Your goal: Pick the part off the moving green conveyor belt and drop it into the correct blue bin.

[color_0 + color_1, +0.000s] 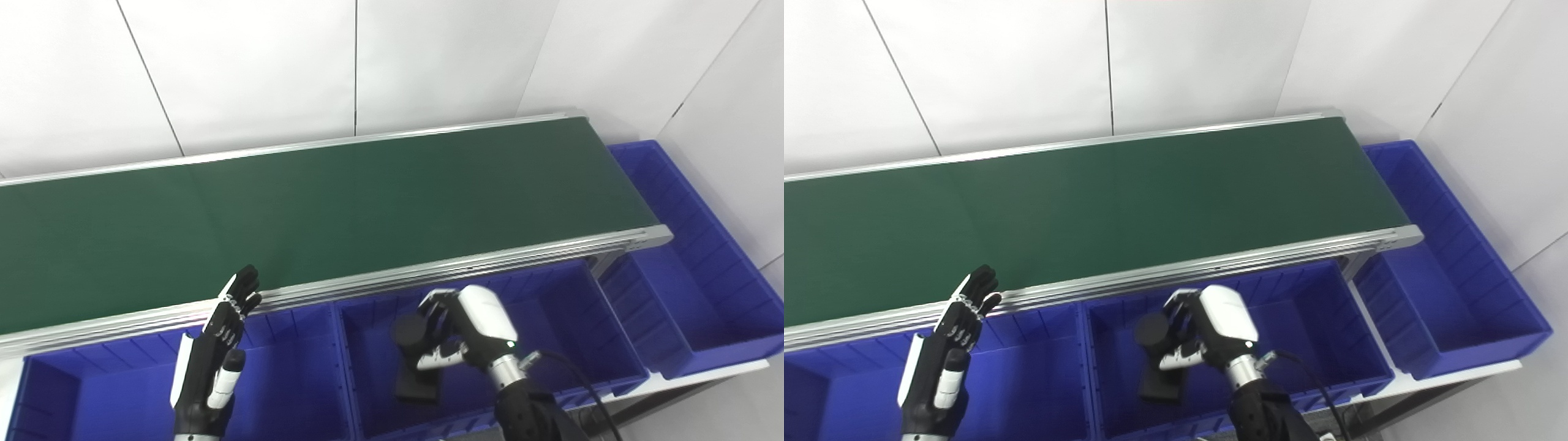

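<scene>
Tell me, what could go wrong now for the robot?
The right hand holds a black part over the middle blue bin. It might slip out crookedly or snag on the fingers. Whether this is the correct bin cannot be told. The left hand waits open near the conveyor belt edge.

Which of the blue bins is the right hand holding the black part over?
The middle blue bin, in front of the belt: the right hand grips the black part over it. The left bin and far-right bin have no part.
</scene>
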Controlling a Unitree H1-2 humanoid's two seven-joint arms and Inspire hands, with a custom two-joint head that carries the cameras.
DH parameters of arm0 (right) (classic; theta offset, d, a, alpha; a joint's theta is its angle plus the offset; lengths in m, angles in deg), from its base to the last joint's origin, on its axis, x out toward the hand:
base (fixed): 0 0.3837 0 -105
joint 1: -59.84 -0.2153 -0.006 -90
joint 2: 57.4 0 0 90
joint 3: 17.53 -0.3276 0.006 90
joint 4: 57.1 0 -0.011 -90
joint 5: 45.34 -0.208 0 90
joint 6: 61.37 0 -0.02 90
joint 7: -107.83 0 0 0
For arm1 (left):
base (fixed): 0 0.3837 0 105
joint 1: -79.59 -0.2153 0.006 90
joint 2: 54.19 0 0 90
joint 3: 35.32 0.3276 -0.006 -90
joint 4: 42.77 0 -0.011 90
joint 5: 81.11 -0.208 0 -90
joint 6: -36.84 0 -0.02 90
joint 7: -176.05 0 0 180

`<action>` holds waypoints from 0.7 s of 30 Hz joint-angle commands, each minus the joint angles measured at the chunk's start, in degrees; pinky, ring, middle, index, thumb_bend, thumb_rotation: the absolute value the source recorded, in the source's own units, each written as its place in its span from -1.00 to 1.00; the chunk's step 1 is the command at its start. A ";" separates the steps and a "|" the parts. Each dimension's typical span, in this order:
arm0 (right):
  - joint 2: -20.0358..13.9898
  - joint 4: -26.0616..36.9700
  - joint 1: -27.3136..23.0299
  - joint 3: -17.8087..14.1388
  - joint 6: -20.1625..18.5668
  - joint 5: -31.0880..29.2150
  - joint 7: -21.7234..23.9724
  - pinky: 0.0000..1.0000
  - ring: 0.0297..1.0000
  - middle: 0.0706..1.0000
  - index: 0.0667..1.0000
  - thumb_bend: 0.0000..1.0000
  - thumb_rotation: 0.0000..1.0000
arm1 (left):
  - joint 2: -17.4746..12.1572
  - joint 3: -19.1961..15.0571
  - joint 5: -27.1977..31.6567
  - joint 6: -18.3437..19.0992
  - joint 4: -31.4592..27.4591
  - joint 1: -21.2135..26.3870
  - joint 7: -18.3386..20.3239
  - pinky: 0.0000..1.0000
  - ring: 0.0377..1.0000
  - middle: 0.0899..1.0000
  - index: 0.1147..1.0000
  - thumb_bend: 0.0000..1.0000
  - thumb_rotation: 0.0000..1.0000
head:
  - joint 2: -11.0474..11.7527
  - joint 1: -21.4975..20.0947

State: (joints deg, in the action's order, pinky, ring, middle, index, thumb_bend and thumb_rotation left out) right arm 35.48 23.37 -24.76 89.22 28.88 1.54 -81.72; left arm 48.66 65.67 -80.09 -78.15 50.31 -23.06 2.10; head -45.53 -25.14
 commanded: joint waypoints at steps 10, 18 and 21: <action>-2.50 -5.08 -5.20 4.64 1.27 4.94 -4.02 -0.17 -0.02 -0.06 -0.12 0.05 -1.00 | 0.86 0.10 -1.30 -1.93 -1.83 0.43 0.17 0.78 0.84 0.84 0.78 0.56 0.80 | -0.01 0.69; -2.69 -5.34 -5.29 4.98 0.66 4.22 -4.42 -0.21 -0.16 -0.09 -0.03 0.03 -1.00 | 1.02 -0.03 -1.53 -1.93 -2.12 0.25 -0.13 0.76 0.82 0.81 0.76 0.58 0.79 | -0.04 1.00; -2.65 -4.55 -5.07 4.97 0.10 4.26 -3.93 -0.27 -0.21 -0.08 -0.01 0.03 -1.00 | 0.97 -0.06 -1.40 -1.93 -2.19 0.20 -0.01 0.77 0.83 0.81 0.76 0.59 0.79 | -0.06 1.01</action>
State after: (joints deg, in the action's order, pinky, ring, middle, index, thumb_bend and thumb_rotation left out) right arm 32.98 16.81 -29.01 94.32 28.85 6.00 -84.62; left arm 49.55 65.65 -81.26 -78.15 50.28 -23.11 1.96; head -45.53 -24.17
